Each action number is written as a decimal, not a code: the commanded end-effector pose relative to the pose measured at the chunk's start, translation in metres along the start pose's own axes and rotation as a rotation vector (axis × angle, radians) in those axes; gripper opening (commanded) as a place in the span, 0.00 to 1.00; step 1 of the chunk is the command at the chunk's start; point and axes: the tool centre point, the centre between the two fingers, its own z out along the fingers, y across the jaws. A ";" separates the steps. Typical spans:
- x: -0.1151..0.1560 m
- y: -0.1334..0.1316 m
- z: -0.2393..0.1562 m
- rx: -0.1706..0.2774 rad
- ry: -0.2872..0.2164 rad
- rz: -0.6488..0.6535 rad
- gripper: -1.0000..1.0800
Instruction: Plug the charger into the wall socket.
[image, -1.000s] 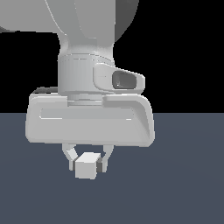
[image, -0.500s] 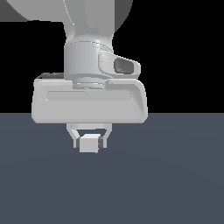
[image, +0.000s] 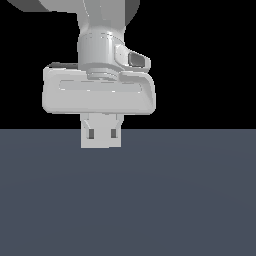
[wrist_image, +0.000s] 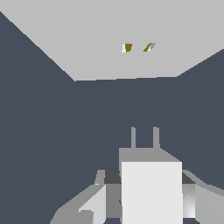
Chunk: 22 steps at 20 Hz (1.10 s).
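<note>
In the wrist view the charger (wrist_image: 151, 190), a small white block, sits between my gripper's fingers (wrist_image: 101, 199), with its two prongs (wrist_image: 144, 138) pointing at the wall socket (wrist_image: 87, 39). The socket is a flat pale panel with two small yellowish holes (wrist_image: 138, 47), and a stretch of dark floor still separates it from the prongs. In the exterior view the charger (image: 101, 136) hangs under my hand (image: 99, 95), its back facing the camera. My gripper (image: 101, 139) is shut on it. The socket is behind it in the exterior view.
A flat dark blue-grey floor (image: 175, 200) fills the lower half of the exterior view, under a black background. Nothing else stands in either view.
My hand has risen in the exterior view and moved farther from the camera, carrying the charger with it. The block, seen clearly before, now blends into the socket panel behind it.
</note>
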 end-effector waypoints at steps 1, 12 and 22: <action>0.006 -0.001 -0.006 0.001 -0.001 -0.026 0.00; 0.011 -0.003 -0.011 0.002 -0.001 -0.043 0.00; 0.037 -0.004 -0.010 0.002 -0.001 -0.044 0.00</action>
